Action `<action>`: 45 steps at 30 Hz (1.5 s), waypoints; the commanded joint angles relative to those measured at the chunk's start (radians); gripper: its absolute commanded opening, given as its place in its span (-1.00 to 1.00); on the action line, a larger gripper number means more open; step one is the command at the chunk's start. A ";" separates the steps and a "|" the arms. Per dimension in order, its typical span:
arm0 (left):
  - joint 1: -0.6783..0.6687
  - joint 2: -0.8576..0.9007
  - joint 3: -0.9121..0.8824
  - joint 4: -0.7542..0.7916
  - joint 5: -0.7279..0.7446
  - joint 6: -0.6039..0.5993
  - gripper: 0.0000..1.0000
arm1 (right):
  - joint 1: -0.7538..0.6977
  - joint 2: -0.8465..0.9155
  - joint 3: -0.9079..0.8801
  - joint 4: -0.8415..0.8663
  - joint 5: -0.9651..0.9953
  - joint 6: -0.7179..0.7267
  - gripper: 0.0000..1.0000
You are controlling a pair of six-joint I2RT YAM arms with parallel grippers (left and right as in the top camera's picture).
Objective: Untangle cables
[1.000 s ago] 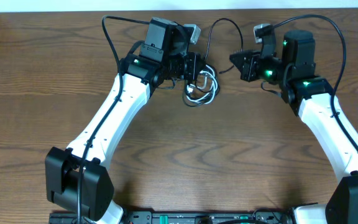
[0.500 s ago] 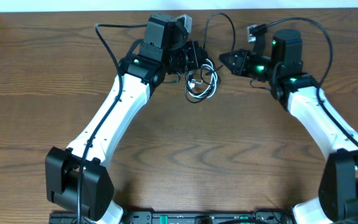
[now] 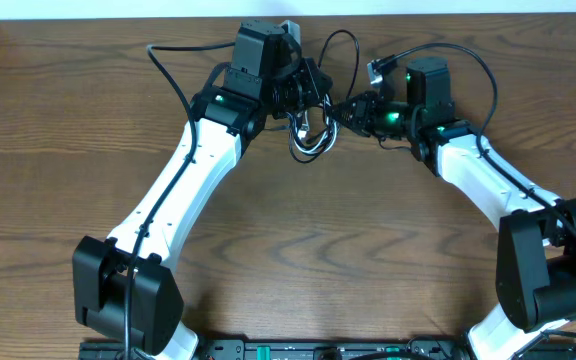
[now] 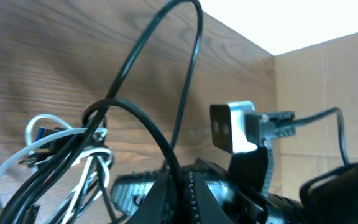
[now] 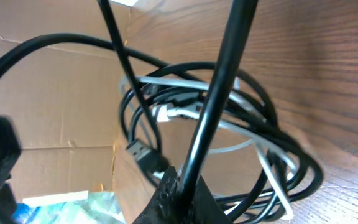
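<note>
Two cables point(image 3: 309, 138) in one tangled coil near tabletop point(image 3: 88, 120) far edge, long axis far-to-near; left fingers point(image 3: 313, 88) and right fingers point(image 3: 349, 110) each pinched shut on black cord point(image 5: 222, 81).

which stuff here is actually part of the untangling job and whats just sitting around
Part of the job:
- black cable
- white cable, looped in with it
- left end effector and right end effector, both clamped on the black cable

Just there:
- wooden table
- cardboard box
- arm wiring
</note>
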 commanded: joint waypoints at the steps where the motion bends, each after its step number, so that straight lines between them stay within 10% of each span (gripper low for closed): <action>1: 0.000 -0.018 0.021 0.005 -0.083 -0.021 -0.85 | -0.016 0.008 0.014 0.005 -0.086 0.011 -0.98; 23: 0.000 -0.014 0.021 0.050 -0.163 -0.071 -0.85 | 0.002 0.010 0.013 -0.178 -0.265 -0.083 -0.98; 33: 0.000 -0.014 0.021 0.065 -0.176 -0.103 -0.85 | 0.068 0.010 0.013 -0.339 0.013 -0.200 -0.96; 41: 0.000 -0.014 0.021 0.064 -0.177 -0.102 -0.85 | 0.058 0.010 0.013 -0.332 0.039 -0.282 0.59; 45: 0.001 -0.014 0.021 0.060 -0.181 -0.094 -0.85 | 0.028 0.000 0.014 -0.328 0.098 -0.282 0.68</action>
